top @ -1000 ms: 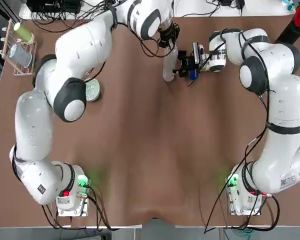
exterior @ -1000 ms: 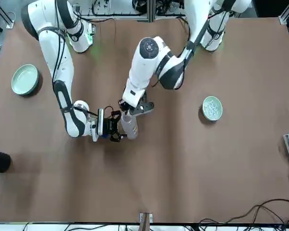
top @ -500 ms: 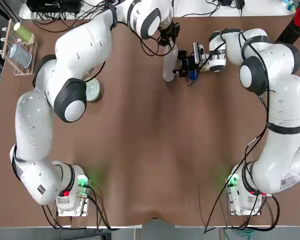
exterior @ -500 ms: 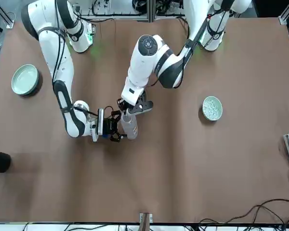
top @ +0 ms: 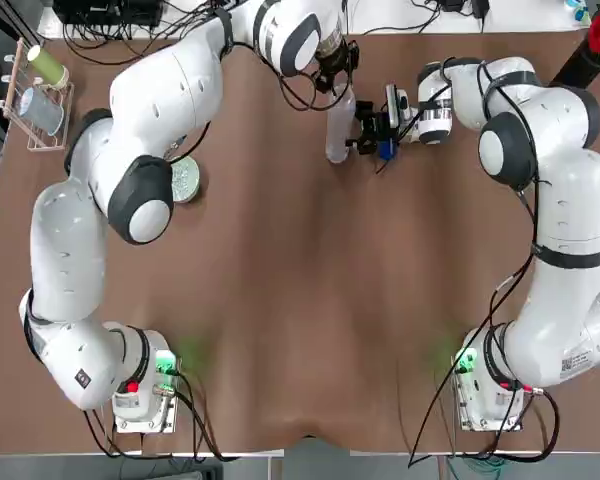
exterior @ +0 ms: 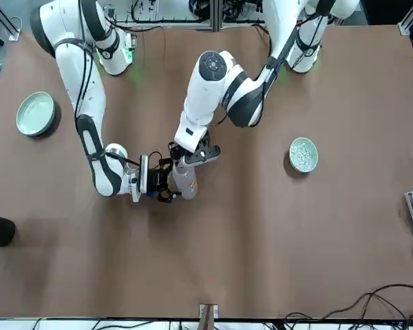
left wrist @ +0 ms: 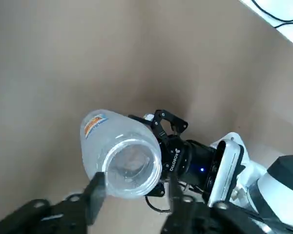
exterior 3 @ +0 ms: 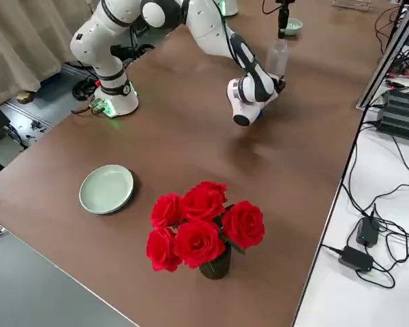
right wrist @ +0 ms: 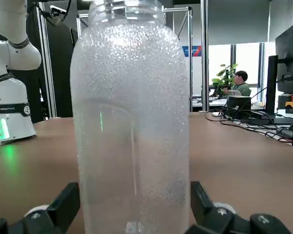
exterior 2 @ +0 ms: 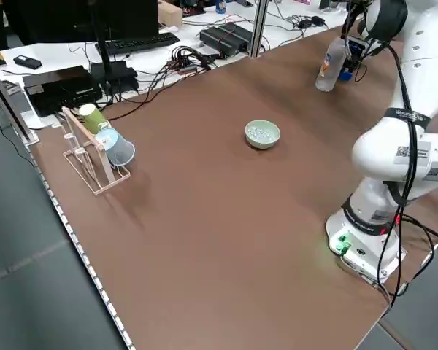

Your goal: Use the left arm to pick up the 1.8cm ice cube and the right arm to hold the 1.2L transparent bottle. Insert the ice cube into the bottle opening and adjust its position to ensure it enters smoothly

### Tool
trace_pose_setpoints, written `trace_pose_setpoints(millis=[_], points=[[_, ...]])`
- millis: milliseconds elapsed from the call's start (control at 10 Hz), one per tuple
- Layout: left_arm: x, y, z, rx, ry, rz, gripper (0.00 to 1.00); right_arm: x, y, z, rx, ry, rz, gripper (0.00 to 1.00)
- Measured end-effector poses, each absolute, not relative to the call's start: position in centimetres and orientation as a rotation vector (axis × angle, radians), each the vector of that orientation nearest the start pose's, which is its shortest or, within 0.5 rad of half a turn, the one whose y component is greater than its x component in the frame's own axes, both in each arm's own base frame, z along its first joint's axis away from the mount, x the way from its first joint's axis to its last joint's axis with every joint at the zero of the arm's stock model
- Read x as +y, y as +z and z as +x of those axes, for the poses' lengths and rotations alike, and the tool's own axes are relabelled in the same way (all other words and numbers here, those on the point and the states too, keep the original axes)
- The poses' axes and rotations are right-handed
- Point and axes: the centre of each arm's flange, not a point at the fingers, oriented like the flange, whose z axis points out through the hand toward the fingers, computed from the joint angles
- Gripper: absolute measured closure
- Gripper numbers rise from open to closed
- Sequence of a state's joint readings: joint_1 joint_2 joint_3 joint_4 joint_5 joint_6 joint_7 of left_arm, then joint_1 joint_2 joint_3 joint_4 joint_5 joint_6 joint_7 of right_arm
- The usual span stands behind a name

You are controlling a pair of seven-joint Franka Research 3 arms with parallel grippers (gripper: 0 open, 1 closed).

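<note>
Left wrist view: left gripper (left wrist: 136, 181) released above bottle (left wrist: 96, 148), presumably for drop-in; right gripper (right wrist: 135, 191), at right, grasps bottle, steadying opening.

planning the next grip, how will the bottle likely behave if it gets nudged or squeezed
The bottle looks like thin see-through plastic, so it would probably dent if squeezed hard. Its wall is beaded with droplets, so it may be slippery. Its tall, slim shape suggests it could tip if stood on the table and pushed.
</note>
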State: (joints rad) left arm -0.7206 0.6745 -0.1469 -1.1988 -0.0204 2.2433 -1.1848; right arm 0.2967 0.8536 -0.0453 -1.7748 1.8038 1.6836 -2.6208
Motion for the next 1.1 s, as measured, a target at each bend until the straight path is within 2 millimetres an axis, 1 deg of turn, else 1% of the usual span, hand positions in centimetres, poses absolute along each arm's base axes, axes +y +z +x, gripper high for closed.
trace_pose_setpoints(millis=[200, 300, 400, 500, 600, 800, 900, 1000, 1100], points=[[-56.7, 43.3, 52.5, -0.658, -0.199, -3.453, 0.02, 24.6, 10.6, 57.7, -1.217, -1.185, -1.224, 0.00], [-56.2, 44.2, 52.8, -0.657, -0.209, -3.450, 0.00, 24.4, 10.6, 57.8, -1.218, -1.186, -1.227, 0.00], [-55.0, 45.6, 53.0, -0.622, -0.200, -3.429, 0.00, 24.1, 10.6, 57.9, -1.220, -1.188, -1.232, 0.00], [-53.0, 47.3, 53.5, -0.553, -0.172, -3.391, 0.00, 23.7, 10.5, 58.0, -1.223, -1.189, -1.237, 0.00], [-50.6, 48.8, 54.0, -0.482, -0.133, -3.349, 0.00, 23.0, 10.5, 58.2, -1.226, -1.190, -1.243, 0.00], [-45.3, 51.4, 55.2, -0.354, -0.066, -3.280, 0.00, 21.7, 10.4, 58.4, -1.241, -1.184, -1.236, 0.00], [-42.3, 53.0, 55.8, -0.305, -0.065, -3.268, 0.00, 21.0, 10.4, 58.5, -1.250, -1.176, -1.232, 0.00], [-38.8, 54.4, 56.0, -0.246, -0.075, -3.257, 0.00, 20.2, 10.4, 58.6, -1.253, -1.172, -1.226, 0.00], [-35.2, 55.7, 55.8, -0.183, -0.085, -3.248, 0.00, 19.2, 10.4, 58.7, -1.262, -1.167, -1.223, 0.00]])
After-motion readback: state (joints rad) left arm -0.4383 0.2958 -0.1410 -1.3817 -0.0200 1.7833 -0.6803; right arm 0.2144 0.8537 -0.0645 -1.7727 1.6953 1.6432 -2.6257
